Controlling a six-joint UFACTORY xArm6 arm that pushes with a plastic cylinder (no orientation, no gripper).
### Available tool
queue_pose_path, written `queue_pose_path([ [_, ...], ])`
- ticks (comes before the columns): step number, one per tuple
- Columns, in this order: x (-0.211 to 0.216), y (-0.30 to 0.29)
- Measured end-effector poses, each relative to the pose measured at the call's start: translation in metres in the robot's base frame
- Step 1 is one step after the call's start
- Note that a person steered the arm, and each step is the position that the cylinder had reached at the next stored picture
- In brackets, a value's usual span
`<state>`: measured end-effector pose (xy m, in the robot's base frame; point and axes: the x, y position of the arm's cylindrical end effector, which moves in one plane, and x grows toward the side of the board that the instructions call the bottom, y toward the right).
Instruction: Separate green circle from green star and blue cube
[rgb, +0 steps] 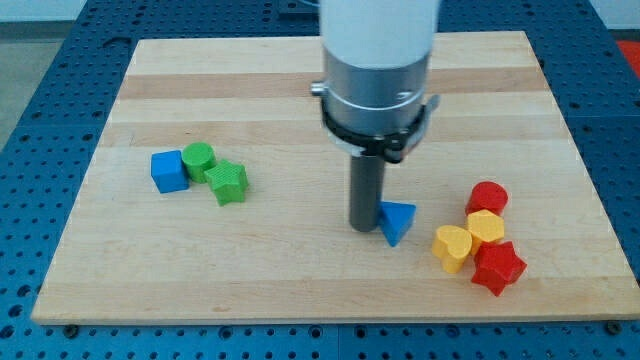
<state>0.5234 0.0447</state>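
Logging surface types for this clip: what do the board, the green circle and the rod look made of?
Board: pale wood, matte, with visible grain stripes. Green circle: likely moulded or printed plastic, uniform colour, dull sheen. Rod: dark, smooth, probably metal or plastic, unclear which; my tip sits beside the blue triangle.

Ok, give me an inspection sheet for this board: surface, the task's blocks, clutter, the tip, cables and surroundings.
Surface: pale wooden board, flat, lying on a blue perforated table.
Job's things: green circle block wedged between blue cube and green star block, all touching or nearly so, at the view's left.
Clutter: blue triangular block mid-board; at the view's right a tight group of red round block, yellow hexagonal block, yellow heart block, red star block.
Grippers: none; my tip rests against the blue triangular block's left side, far from the green circle block.
Cables: nothing seen.
Surroundings: the blue perforated table, a grey area beyond it at the top left and something red at the top right edge.
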Motion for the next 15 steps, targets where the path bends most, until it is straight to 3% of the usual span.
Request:
queue_pose_path([
  [2,0.000,0.060],
  [3,-0.007,0.029],
  [7,-0.126,-0.146],
  [9,-0.108,-0.290],
  [10,-0.084,-0.304],
  [13,-0.083,-0.119],
  [15,-0.080,-0.068],
])
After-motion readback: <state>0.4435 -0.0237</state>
